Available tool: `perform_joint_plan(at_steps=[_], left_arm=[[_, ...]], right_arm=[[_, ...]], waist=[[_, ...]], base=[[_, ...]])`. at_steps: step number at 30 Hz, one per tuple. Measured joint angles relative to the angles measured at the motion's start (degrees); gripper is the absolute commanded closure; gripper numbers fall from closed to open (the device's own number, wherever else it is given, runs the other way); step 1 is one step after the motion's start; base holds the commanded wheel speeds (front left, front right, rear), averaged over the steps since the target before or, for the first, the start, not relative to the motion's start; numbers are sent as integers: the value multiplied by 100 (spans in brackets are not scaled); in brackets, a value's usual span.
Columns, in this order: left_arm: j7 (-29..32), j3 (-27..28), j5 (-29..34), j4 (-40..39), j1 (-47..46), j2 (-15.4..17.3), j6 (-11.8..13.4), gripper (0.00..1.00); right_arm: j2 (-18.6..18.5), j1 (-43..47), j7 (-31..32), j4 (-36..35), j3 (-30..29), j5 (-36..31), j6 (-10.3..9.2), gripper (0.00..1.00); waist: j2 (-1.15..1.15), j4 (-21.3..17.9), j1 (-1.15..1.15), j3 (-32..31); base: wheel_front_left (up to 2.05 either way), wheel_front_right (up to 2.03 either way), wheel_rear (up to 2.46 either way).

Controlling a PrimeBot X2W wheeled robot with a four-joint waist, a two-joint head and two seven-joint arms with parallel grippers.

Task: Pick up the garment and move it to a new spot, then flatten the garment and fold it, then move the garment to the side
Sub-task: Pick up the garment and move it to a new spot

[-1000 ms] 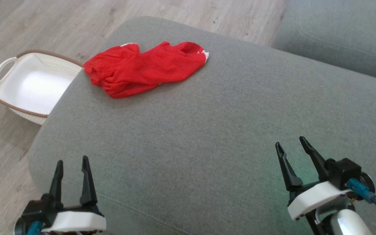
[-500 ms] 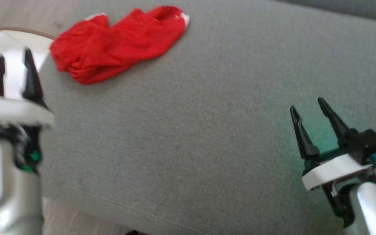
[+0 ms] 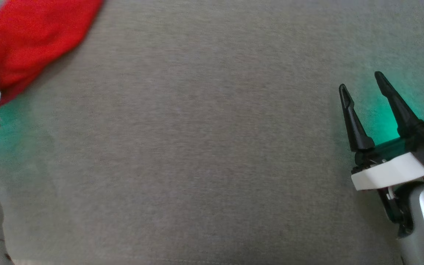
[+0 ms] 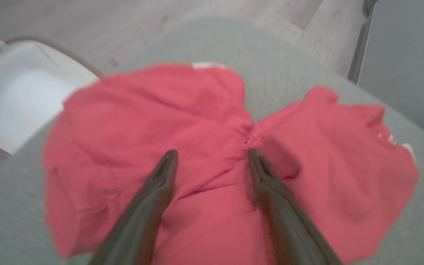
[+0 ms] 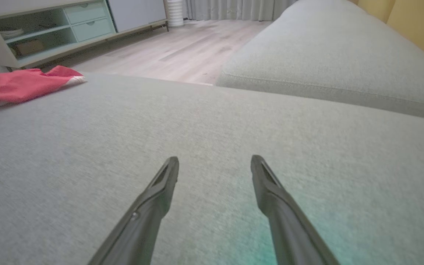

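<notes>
The head camera has swung down and in since a second ago, so the grey woven cushion [image 3: 212, 147] now looms far closer. That's one of two: a second cushion [image 5: 337, 55] in the same cloth sits upper right in the right wrist view, past a strip of pale wood floor [image 5: 182, 48].

One garment [image 4: 212, 121], thin red cloth crumpled into two lobes with white trim, lies on the first cushion. It's in the head view's upper left corner now. One white basket [image 4: 20, 99], brown-rimmed, sits beside the cushion at the left wrist view's left edge.

There are two hands, each with two tapered dark fingers. The left hand [image 4: 214, 156] has travelled from lower left to over the garment, spread wide and gripping nothing. Whether its tips touch the cloth, I can't tell. The right hand [image 3: 361, 81], lower right, is spread wide too and empty, well apart from the garment.
</notes>
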Motion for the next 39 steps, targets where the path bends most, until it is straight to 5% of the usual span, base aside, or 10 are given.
perform_joint_plan(at_steps=[8,10,17,24,28,39], left_arm=[[884,58,-71,264,-107,337,493,2],[988,56,-12,248,-116,404,576,100],[976,-104,186,24,229,411,636,100],[555,-390,370,-858,96,838,45,100],[644,-786,303,-1563,-279,800,-221,100],[1059,-2607,-140,-3094,-349,-604,-423,100]], right_arm=[[25,-128,-102,-40,60,-4,0,0],[30,-147,-121,-9,97,7,0,0],[145,-179,-258,281,192,71,0,0],[348,-1,-534,784,213,216,0,0],[478,265,-560,920,207,261,1,0],[578,393,-594,903,339,264,0,0]], waist=[[0,-593,-2,436],[0,-661,-1,426],[0,-696,-1,-52],[0,-751,-3,-1142],[0,-823,-4,-1721],[1,-1511,-3,-2345]], base=[[0,0,0],[0,0,0],[0,0,0],[0,0,0],[0,0,0],[0,0,0]])
